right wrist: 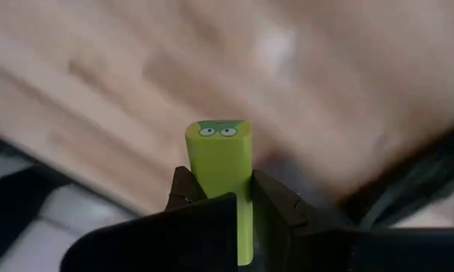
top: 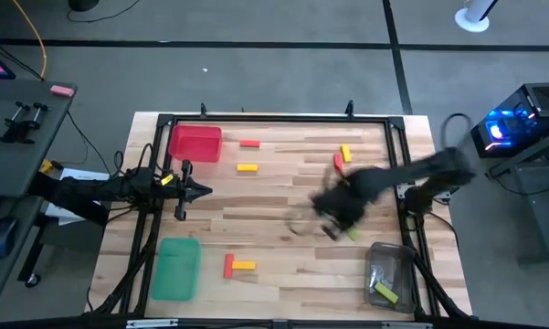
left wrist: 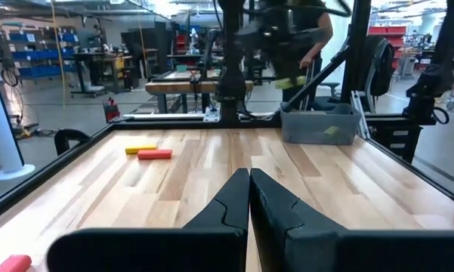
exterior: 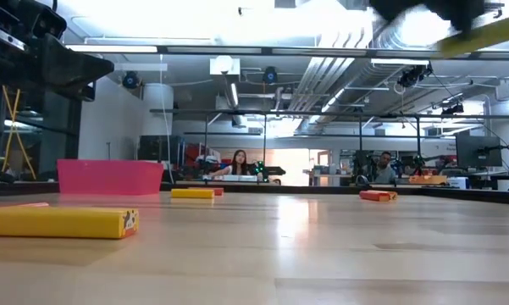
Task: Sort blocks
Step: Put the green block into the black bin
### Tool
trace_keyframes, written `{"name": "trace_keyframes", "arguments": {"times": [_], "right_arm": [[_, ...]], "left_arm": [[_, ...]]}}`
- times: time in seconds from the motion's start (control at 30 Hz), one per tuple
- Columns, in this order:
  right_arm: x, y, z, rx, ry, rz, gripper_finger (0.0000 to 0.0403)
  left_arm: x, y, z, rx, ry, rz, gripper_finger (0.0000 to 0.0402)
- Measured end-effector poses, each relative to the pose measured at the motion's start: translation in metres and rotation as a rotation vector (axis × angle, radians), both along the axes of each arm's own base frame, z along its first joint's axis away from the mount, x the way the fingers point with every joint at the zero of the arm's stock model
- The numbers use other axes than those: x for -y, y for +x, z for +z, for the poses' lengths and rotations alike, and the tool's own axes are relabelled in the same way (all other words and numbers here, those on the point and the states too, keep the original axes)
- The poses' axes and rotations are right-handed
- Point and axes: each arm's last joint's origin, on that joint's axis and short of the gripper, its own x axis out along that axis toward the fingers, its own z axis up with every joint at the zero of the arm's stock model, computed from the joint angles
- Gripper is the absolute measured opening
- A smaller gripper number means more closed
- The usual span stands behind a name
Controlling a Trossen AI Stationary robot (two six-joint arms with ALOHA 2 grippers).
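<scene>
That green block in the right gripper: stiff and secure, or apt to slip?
Likely stiff: the green block juts straight past the right gripper without sagging. Probably light. Its smooth faces and narrow pinch might let it twist or slip.

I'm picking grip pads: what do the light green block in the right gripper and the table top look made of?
Light green block: probably plastic or painted wood, with an even matt colour and printed cartoon eyes. Table top: wood, in pale glued strips with visible grain and a slight sheen.
</scene>
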Motion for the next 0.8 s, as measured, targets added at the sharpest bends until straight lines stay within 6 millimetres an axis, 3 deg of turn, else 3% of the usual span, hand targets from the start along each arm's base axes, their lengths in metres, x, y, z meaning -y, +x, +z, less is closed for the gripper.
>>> {"name": "trace_keyframes", "arguments": {"times": [0.17,0.3,0.57,0.67,0.8], "right_arm": [[-0.047,-0.070,-0.009,-0.053,0.083,-0.256,0.0000],[-0.069,-0.102,-0.029,-0.092,0.116,-0.392,0.0000],[-0.089,-0.119,-0.070,-0.139,0.154,-0.469,0.0000],[-0.088,-0.122,-0.075,-0.175,0.158,-0.421,0.0009],[-0.089,-0.122,-0.074,-0.176,0.184,-0.333,0.0054]], "left_arm": [[0.000,0.000,0.000,-0.001,0.000,0.000,0.0000],[0.000,0.000,0.000,-0.001,0.000,0.000,0.0000],[0.000,0.000,0.000,-0.001,0.000,0.000,0.0000],[0.000,0.000,0.000,-0.001,0.000,0.000,0.0000],[0.000,0.000,0.000,0.000,0.000,0.000,0.0000]]}}
